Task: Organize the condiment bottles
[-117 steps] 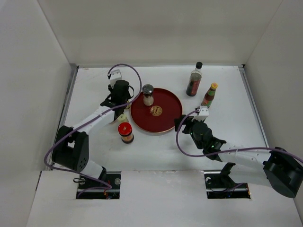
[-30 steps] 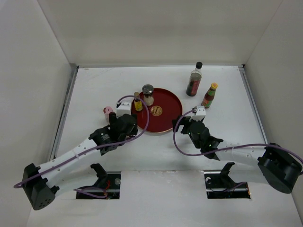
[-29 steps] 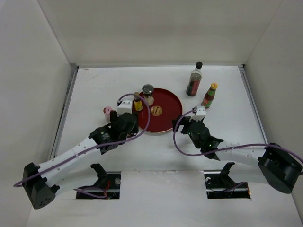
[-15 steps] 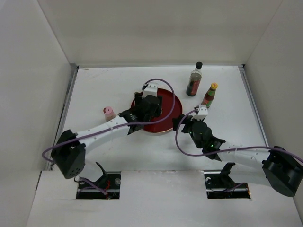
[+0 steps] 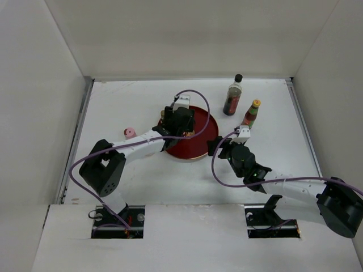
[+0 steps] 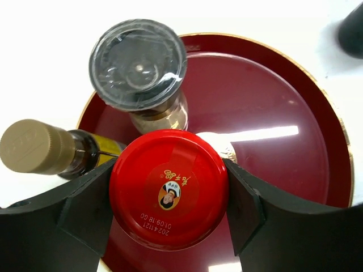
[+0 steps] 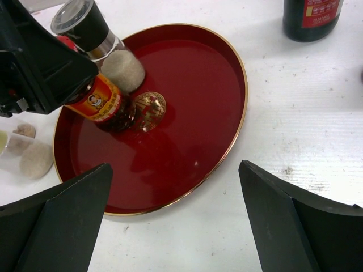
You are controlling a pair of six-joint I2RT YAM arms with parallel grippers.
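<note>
Left fingers (image 6: 85, 209) clamp the red-lidded jar (image 6: 168, 190) by its lid, one on each side. The jar hangs upright over the left part of the red tray (image 6: 317, 113), close beside the silver-topped shaker (image 6: 139, 65) and the brown bottle (image 6: 37, 146); whether its base touches the lacquer I cannot tell. It looks like glass: rigid, breakable and fairly heavy when full. The smooth lid is probably slippery, so a hold lower on the body may be safer. The right fingers (image 7: 57, 226) are spread wide with nothing between them, near the tray's rim.

The tray is glossy with a raised edge, and bare lacquer shows on its right side. The white tabletop (image 7: 317, 141) looks matte and scuffed, boxed in by pale walls (image 5: 187, 39). The tall dark bottle (image 5: 232, 97), yellow-capped bottle (image 5: 250, 114) and short pink cylinder (image 5: 129, 132) stand outside the tray.
</note>
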